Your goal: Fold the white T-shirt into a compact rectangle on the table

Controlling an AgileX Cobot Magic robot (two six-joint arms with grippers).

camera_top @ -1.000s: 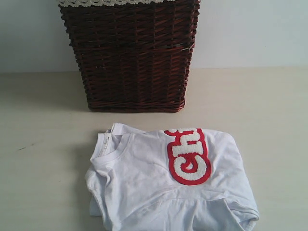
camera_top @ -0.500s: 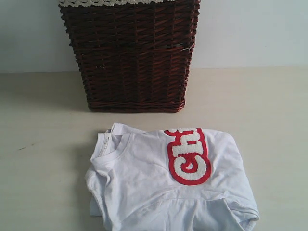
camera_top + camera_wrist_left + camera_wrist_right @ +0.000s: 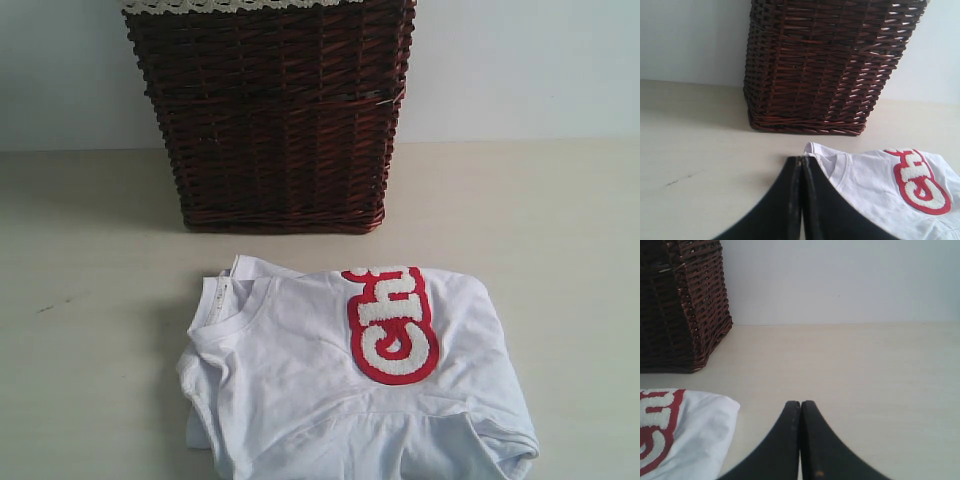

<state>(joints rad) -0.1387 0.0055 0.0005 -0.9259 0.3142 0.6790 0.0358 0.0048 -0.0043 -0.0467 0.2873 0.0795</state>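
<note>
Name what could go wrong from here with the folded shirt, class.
1. The T-shirt is a loose bundle with uneven edges, and a layer pokes out by the collar. It might slump open rather than hold a rectangle.
2. The shut left gripper is well away from that collar. If lowered to the shirt, it could snag and drag the fold.
3. The basket stands just behind, so any shove of the shirt may bump it.

1. The white T-shirt [image 3: 300, 400] lies folded into a rumpled rectangle. Its ribbed crew neck [image 3: 232, 322] is at the left, and its fuzzy white lettering [image 3: 393, 325], outlined in thick red, faces up and runs sideways. The near edge is cropped, so it is possibly uneven there.
2. The counter [image 3: 90, 330] is pale beige, matte and flat, with tiny dark specks. The shirt rests on its near middle.
</note>
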